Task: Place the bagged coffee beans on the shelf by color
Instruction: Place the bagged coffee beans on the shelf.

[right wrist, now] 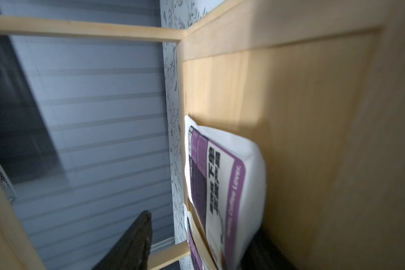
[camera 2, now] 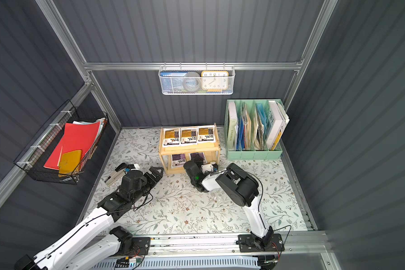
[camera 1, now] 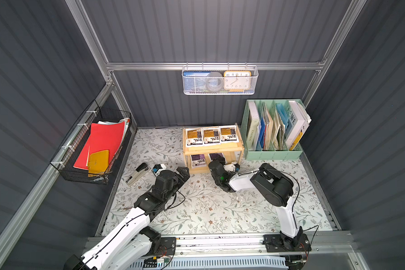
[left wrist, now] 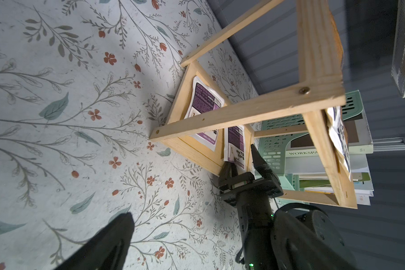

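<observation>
The shelf (camera 1: 213, 149) (camera 2: 189, 150) stands at the back of the table. Three orange-labelled bagged coffee beans (camera 1: 211, 136) lie side by side in its top tray. Two purple-labelled pouches (camera 1: 198, 161) (camera 1: 216, 156) rest on the lower tier. My right gripper (camera 1: 219, 161) (left wrist: 242, 163) reaches into the lower tier, open. The right purple pouch (right wrist: 222, 182) (left wrist: 235, 145) lies between its fingers, resting on one, with a gap to the other finger (right wrist: 131, 243). My left gripper (camera 1: 184, 173) (camera 2: 158, 173) hovers open and empty, just left of the shelf's front corner.
A stapler (camera 1: 137, 174) lies at the table's left edge behind the left arm. A mint-green file organizer (camera 1: 274, 131) full of books stands right of the shelf. A black wire basket (camera 1: 91, 145) hangs on the left wall, a white mesh basket (camera 1: 220, 80) on the back wall.
</observation>
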You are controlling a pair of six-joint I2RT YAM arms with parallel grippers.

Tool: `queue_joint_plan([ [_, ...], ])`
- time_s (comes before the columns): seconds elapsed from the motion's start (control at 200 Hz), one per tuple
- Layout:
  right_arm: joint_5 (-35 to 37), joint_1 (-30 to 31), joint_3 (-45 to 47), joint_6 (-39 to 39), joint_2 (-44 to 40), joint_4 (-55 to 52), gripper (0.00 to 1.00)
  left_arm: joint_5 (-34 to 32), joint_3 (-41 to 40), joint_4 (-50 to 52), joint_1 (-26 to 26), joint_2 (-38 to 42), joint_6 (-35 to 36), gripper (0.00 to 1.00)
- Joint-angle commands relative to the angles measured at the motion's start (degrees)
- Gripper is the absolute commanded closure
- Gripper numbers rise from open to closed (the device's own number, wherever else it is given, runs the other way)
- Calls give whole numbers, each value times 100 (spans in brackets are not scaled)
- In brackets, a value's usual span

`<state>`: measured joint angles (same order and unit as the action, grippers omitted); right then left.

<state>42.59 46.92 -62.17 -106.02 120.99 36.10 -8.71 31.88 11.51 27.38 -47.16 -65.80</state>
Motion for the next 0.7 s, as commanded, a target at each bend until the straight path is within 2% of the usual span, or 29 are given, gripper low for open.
queue_joint_plan([
  [0.0, -343, 0, -24, 323, -81, -225, 32, 35, -120, 123, -31, 99, -64, 0],
  [0.11, -507, 28, -8, 498, -147, -236, 26, 24, -148, 115, -31, 120, -81, 0],
  [0.27, -673, 80, 92, 582, -241, -325, 22, 17, -155, 115, -31, 139, -96, 0],
  [0.695, -1483, 142, 1121, 1172, -1203, -551, 9, -131, -145, 299, -31, 294, -125, 0],
])
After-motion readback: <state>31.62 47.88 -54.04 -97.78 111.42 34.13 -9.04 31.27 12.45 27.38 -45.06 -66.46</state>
